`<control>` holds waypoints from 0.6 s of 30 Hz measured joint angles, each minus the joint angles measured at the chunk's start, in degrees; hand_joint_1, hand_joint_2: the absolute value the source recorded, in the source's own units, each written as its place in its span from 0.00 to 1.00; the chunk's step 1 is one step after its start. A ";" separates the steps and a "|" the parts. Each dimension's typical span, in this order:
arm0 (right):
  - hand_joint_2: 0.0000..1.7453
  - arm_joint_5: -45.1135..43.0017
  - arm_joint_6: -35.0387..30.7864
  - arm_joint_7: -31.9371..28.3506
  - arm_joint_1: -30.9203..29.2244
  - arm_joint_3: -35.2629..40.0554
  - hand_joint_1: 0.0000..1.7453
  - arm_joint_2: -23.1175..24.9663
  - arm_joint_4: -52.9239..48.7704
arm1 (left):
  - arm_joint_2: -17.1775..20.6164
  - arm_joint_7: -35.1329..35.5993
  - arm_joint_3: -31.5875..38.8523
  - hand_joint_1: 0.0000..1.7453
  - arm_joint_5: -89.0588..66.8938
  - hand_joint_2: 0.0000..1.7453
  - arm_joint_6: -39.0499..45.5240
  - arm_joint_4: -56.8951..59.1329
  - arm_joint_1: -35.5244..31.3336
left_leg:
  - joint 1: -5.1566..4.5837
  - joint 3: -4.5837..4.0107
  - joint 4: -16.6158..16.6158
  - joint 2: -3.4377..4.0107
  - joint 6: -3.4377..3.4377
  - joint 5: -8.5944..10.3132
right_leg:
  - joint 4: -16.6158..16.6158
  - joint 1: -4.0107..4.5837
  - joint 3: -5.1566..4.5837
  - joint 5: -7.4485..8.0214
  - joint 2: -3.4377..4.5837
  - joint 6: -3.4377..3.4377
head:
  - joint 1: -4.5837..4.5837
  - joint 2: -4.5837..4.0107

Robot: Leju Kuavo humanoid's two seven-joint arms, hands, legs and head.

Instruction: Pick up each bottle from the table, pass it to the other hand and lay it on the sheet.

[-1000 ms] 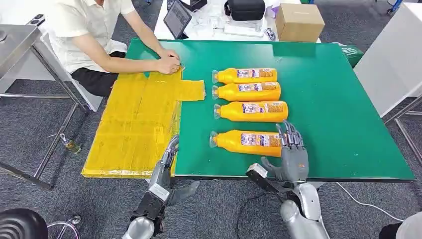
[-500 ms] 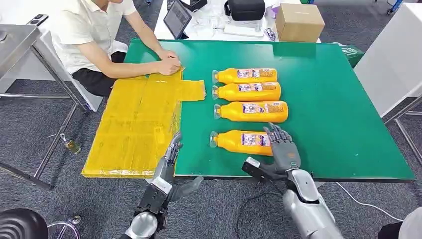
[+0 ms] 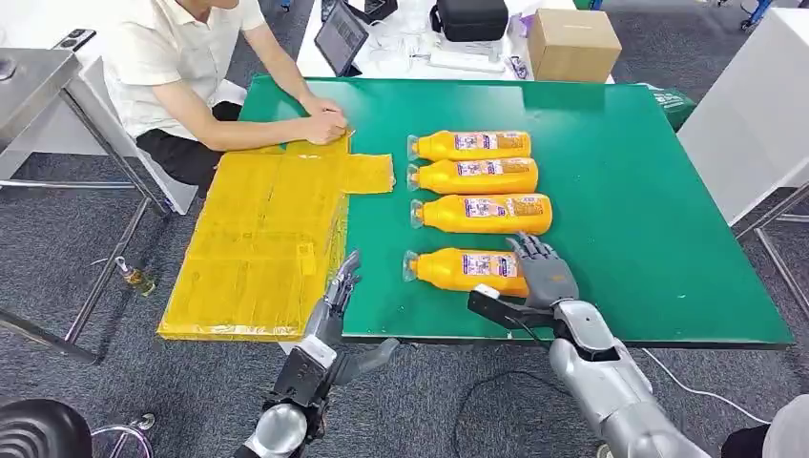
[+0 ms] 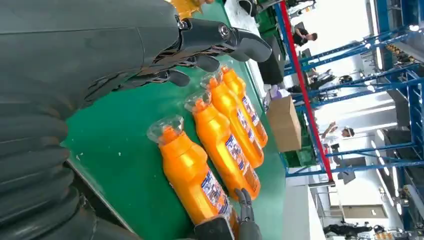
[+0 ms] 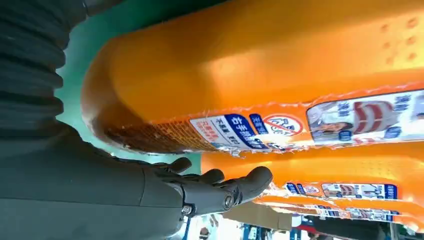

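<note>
1. Four orange bottles lie in a row on the green surface (image 3: 658,191), caps toward the yellow sheet (image 3: 262,239).
2. The right hand (image 3: 544,277) is at the base end of the nearest bottle (image 3: 463,270), fingers spread beside it and not closed around it.
3. The left hand (image 3: 336,303) hangs at the near edge of the surface, just beside the sheet, fingers apart and holding nothing.
4. A person's hands (image 3: 322,119) rest on the far end of the sheet.

Four orange bottles (image 3: 467,208), one yellow sheet (image 3: 262,239), one cardboard box (image 3: 573,43).
</note>
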 measured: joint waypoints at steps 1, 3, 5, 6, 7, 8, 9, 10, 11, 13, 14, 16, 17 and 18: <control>1.00 0.09 0.02 0.24 -0.14 0.17 0.39 -0.07 0.11 | 0.00 0.02 0.00 0.00 0.00 1.00 0.00 0.00 -0.01 | 0.00 0.01 0.00 0.01 0.00 0.00 | 0.00 0.00 0.00 0.00 0.00 0.00 | 0.02 0.00; 1.00 0.48 0.55 1.66 -0.41 0.68 1.00 -0.22 0.13 | -0.02 0.09 0.00 0.00 -0.15 1.00 0.02 -0.02 -0.02 | 0.00 0.03 0.00 0.01 0.00 0.00 | 0.00 0.00 0.02 0.01 0.00 0.00 | 0.02 0.00; 1.00 1.14 1.77 3.24 -0.69 1.20 1.00 -0.46 0.13 | -0.09 0.31 0.00 0.00 -0.48 1.00 0.18 -0.02 -0.01 | 0.00 0.03 0.00 0.00 0.00 0.00 | 0.00 0.00 0.03 0.01 0.00 0.00 | 0.02 0.00; 1.00 1.20 2.27 3.69 -0.79 1.44 1.00 -0.50 0.13 | -0.11 0.41 0.00 0.00 -0.59 1.00 0.17 -0.02 -0.01 | 0.00 0.03 0.00 0.00 0.00 0.00 | 0.00 0.00 0.03 0.01 0.00 0.00 | 0.02 0.00; 1.00 1.20 2.54 3.91 -0.84 1.55 1.00 -0.59 0.13 | -0.11 0.46 0.00 0.00 -0.63 1.00 0.20 -0.02 -0.01 | 0.00 0.03 0.00 0.00 0.00 0.00 | 0.00 0.00 0.03 0.01 0.00 0.00 | 0.00 0.00; 1.00 1.14 2.99 3.93 -0.85 1.70 1.00 -0.68 0.04 | -0.11 0.50 0.00 0.00 -0.79 1.00 0.18 -0.02 -0.01 | 0.00 0.03 0.00 0.00 0.00 0.00 | 0.00 0.00 0.03 0.00 0.00 0.00 | 0.02 0.00; 1.00 0.68 3.35 3.91 -0.87 1.97 1.00 -0.77 -0.04 | -0.11 0.50 0.00 0.00 -0.94 1.00 0.18 -0.04 -0.01 | 0.00 0.03 0.00 0.00 0.00 0.00 | 0.00 0.00 0.03 0.00 0.00 0.00 | 0.02 0.00; 1.00 0.02 3.67 3.71 -0.92 2.10 1.00 -0.81 -0.20 | -0.11 0.52 0.00 0.00 -1.01 1.00 0.15 -0.07 -0.01 | 0.00 0.03 0.00 -0.01 0.00 0.00 | 0.00 0.00 0.03 0.00 -0.01 0.00 | 0.02 0.00; 1.00 -0.41 4.09 3.50 -1.01 2.16 1.00 -0.83 -0.39 | -0.13 0.52 0.00 0.00 -1.01 1.00 0.09 -0.07 -0.01 | 0.00 0.03 0.00 -0.01 0.00 0.00 | 0.00 0.00 0.03 0.00 -0.01 0.00 | 0.02 0.00; 1.00 -0.87 4.31 3.39 -1.07 2.32 1.00 -0.96 -0.50 | -0.11 0.52 0.00 0.00 -1.01 1.00 0.00 -0.07 -0.01 | 0.00 0.03 0.00 -0.01 0.00 0.00 | 0.00 0.00 0.03 0.00 0.00 0.00 | 0.02 0.00; 1.00 -0.92 4.33 3.34 -1.11 2.38 1.00 -0.98 -0.52 | -0.11 0.52 0.00 0.00 -1.01 1.00 0.00 -0.07 -0.01 | 0.00 0.03 0.00 0.00 0.00 0.00 | 0.00 0.00 0.03 0.00 0.00 0.00 | 0.00 0.00; 1.00 -1.20 4.37 3.17 -1.15 2.45 1.00 -0.98 -0.63 | -0.11 0.55 -0.02 0.00 -1.01 1.00 0.00 -0.07 -0.01 | 0.00 0.03 0.00 -0.01 0.00 -0.01 | 0.00 0.00 0.03 0.00 0.00 0.00 | 0.02 0.00; 1.00 -2.22 4.72 2.41 -1.16 2.43 1.00 -1.01 -0.66 | -0.11 0.52 0.00 0.00 -1.01 1.00 0.00 -0.07 -0.01 | 0.00 0.03 0.00 -0.01 0.00 -0.01 | 0.00 0.00 0.02 0.00 0.00 0.00 | 0.02 0.00; 1.00 -4.86 5.38 0.98 -1.15 2.40 1.00 -1.03 -0.81 | -0.11 0.52 -0.02 0.00 -0.99 1.00 0.00 -0.07 -0.01 | 0.00 0.03 0.00 0.00 0.00 -0.01 | 0.00 0.00 0.02 0.00 0.00 0.00 | 0.00 0.00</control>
